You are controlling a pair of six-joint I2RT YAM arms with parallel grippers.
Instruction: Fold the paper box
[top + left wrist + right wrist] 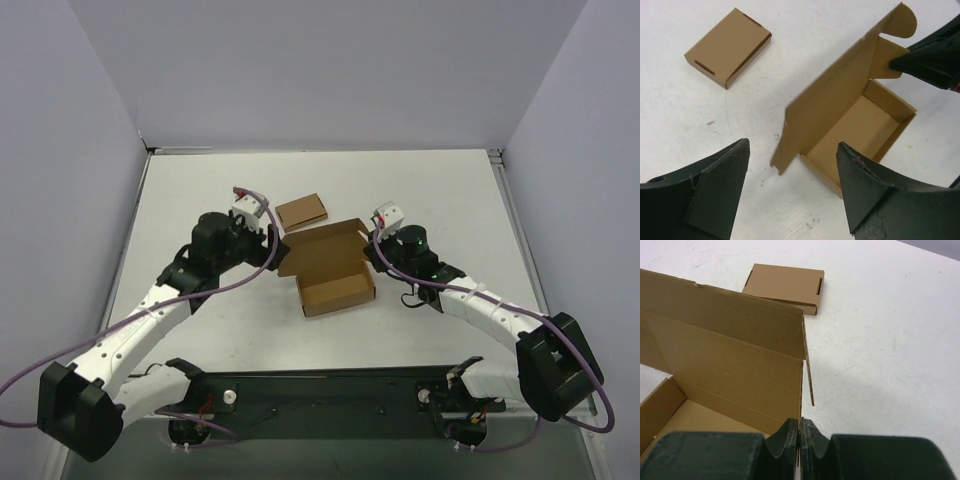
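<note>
One partly formed paper box (333, 268) is lying near the middle of the table (450, 200). Its tray is opening upward, and its long lid panel is rising, tilted, along the far side.

The left gripper (792, 190) is hovering just beside the left end of the box with its jaws wide apart. In the left wrist view the box is showing ahead of the two dark fingers (715, 200), in the gap between them but closer to the right one. The tip of that finger is overlapping the near corner of the tray in the picture. I am not seeing any contact there.

The right gripper (800, 440) is standing at the right end of the box with its jaws pressed together. In the right wrist view the thin edge of the cardboard wall is running straight down into the seam between the fingers. They are probably pinching this edge, although the seam is too dark to be sure. In the left wrist view the dark tip of this gripper is touching the side flap just under the rounded tab of the lid.

Beyond the paper box a smaller flat box (301, 211) is lying closed on the table, apart from it. Two narrow slots are showing in its top face.
</note>
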